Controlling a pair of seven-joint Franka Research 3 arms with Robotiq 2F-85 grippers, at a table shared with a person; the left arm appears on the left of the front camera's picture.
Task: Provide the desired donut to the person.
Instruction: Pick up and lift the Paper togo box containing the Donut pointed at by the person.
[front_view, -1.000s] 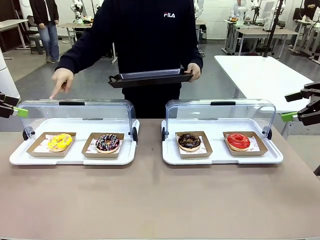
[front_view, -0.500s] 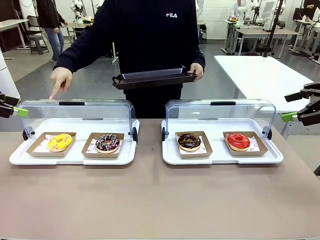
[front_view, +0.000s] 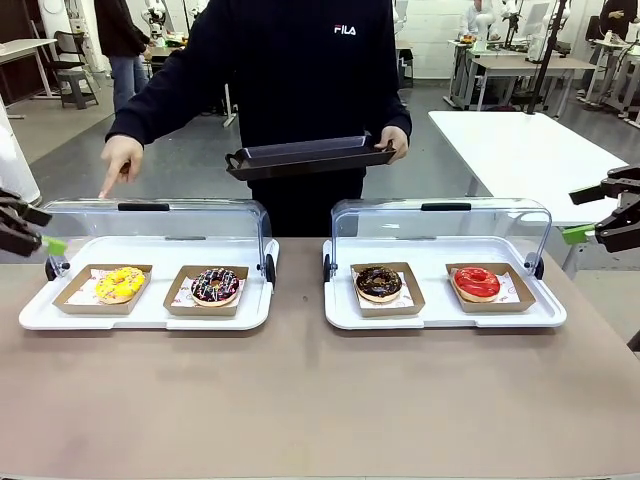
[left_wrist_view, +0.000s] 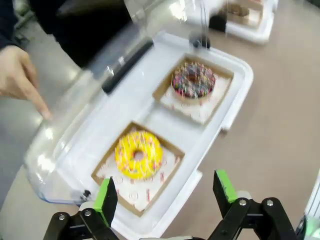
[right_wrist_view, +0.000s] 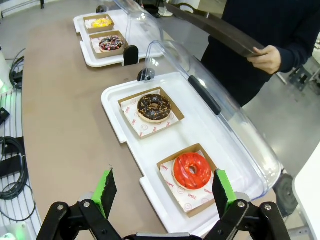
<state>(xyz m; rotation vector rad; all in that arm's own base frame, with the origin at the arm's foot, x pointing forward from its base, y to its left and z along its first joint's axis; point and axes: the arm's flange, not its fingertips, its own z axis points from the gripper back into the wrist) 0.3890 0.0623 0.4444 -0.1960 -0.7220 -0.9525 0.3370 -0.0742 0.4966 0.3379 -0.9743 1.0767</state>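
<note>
L gripper (front_view: 46, 230) & R gripper (front_view: 577, 214) both wide open, empty, hovering at opp. sides, fingers inward.

I count four donuts. Two lie just ahead of the left gripper (left_wrist_view: 165, 195): one yellow donut (left_wrist_view: 138, 154) nearest it and one sprinkled donut (left_wrist_view: 193, 80) beyond. Two more lie ahead of the right gripper (right_wrist_view: 164, 192): one red donut (right_wrist_view: 191, 170) nearest and one chocolate donut (right_wrist_view: 154, 107) beyond.

Each donut has its own brown card holder (front_view: 140, 300), four in all. There is one white tray (front_view: 145, 322) before the left gripper and a second white tray (front_view: 440, 322) before the right. Each carries a clear lid (front_view: 150, 225), making two.

That is two grippers. One person (front_view: 290, 80) stands across from them, holding one black tray (front_view: 300, 155).
</note>
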